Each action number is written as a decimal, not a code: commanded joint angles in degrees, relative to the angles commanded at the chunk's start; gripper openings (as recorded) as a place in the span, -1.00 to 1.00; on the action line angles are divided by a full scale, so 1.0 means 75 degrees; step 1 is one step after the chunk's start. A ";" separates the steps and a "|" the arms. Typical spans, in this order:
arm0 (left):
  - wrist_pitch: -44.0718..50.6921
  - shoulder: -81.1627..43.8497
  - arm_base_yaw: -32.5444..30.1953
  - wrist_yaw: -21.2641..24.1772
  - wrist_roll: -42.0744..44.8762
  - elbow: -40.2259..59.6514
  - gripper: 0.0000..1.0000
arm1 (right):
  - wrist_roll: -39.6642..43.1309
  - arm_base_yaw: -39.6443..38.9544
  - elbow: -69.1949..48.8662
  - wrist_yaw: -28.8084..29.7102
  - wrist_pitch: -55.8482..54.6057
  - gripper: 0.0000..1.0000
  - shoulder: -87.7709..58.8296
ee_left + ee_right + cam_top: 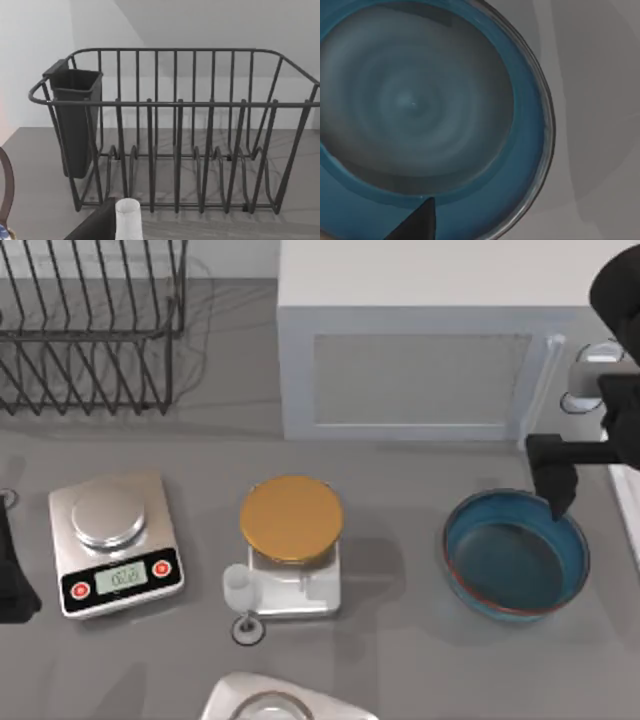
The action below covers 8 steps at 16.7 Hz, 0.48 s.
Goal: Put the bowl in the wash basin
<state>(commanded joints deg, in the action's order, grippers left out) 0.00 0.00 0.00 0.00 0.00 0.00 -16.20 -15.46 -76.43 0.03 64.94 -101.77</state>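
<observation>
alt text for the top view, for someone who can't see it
The right gripper hangs at the far rim of a teal bowl on the table's right. Left of it stand a gold-topped scale and a silver digital scale.

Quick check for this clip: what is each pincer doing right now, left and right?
Left pincer: parked at the table's left edge; cannot be told.
Right pincer: over the far rim of the bowl; open or closed cannot be told.
</observation>
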 joint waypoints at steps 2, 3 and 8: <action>0.0000 0.0000 0.0000 0.0000 0.0000 0.0000 1.00 | -0.0016 -0.0022 0.0489 -0.0001 -0.0725 1.00 -0.0197; 0.0000 0.0000 0.0000 0.0000 0.0000 0.0000 1.00 | -0.0026 -0.0027 0.0748 -0.0001 -0.1138 1.00 -0.0315; 0.0000 0.0000 0.0000 0.0000 0.0000 0.0000 1.00 | -0.0046 -0.0032 0.1555 0.0003 -0.2374 1.00 -0.0780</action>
<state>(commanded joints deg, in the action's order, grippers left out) 0.00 0.00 0.00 0.00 0.00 0.00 -16.55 -15.71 -64.76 0.06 47.13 -107.62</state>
